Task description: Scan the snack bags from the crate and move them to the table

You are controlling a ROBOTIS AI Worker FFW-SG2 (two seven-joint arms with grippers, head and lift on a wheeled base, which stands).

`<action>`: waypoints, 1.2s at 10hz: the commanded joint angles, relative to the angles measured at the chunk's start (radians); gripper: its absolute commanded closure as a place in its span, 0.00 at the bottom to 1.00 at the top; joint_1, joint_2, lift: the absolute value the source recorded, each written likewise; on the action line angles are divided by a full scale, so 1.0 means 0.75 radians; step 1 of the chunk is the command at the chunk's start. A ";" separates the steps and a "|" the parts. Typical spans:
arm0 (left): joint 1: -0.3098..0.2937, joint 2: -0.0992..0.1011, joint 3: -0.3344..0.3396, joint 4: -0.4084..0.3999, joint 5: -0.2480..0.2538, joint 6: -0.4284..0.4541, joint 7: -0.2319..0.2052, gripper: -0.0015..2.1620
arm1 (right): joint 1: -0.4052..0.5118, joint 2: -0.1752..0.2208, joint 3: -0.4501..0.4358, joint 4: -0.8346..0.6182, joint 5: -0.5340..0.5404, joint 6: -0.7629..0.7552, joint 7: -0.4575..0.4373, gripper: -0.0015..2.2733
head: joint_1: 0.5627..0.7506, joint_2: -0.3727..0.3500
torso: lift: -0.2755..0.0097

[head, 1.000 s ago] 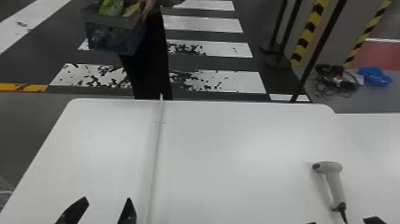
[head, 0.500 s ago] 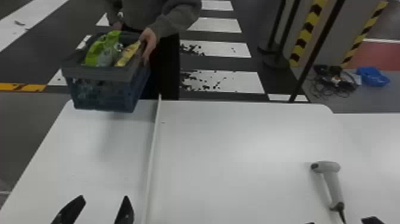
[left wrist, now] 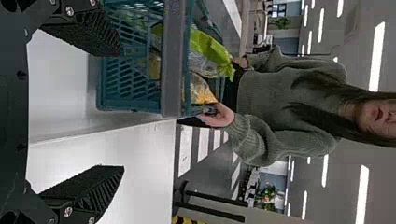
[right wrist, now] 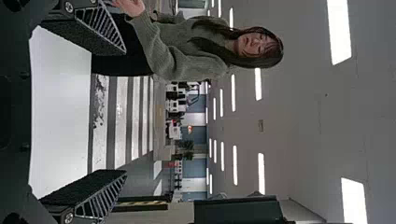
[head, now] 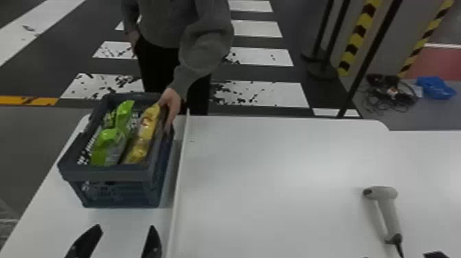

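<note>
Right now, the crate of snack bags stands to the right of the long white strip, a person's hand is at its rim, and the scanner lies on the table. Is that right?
Not quite: the head view shows the crate to the left of the white strip. The person's hand is at its rim, and the scanner lies on the table.

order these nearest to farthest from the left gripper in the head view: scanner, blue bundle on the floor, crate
1. Crate, just ahead of the left gripper
2. Scanner, on the right of the table
3. Blue bundle, on the floor beyond the table
</note>
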 commanded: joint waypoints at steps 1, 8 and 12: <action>-0.005 0.017 -0.045 -0.003 -0.056 -0.007 0.004 0.06 | 0.000 -0.004 0.000 0.000 0.000 -0.001 0.000 0.04 | 0.70 0.43 | 0.63; -0.013 0.013 0.029 0.008 0.050 0.006 -0.164 0.07 | -0.002 -0.008 0.000 0.013 0.000 -0.017 0.000 0.04 | 0.70 0.36 | 0.63; -0.021 0.011 0.119 -0.091 0.034 -0.019 -0.176 0.07 | -0.002 -0.008 0.000 0.013 0.000 -0.021 0.000 0.04 | 0.70 0.40 | 0.63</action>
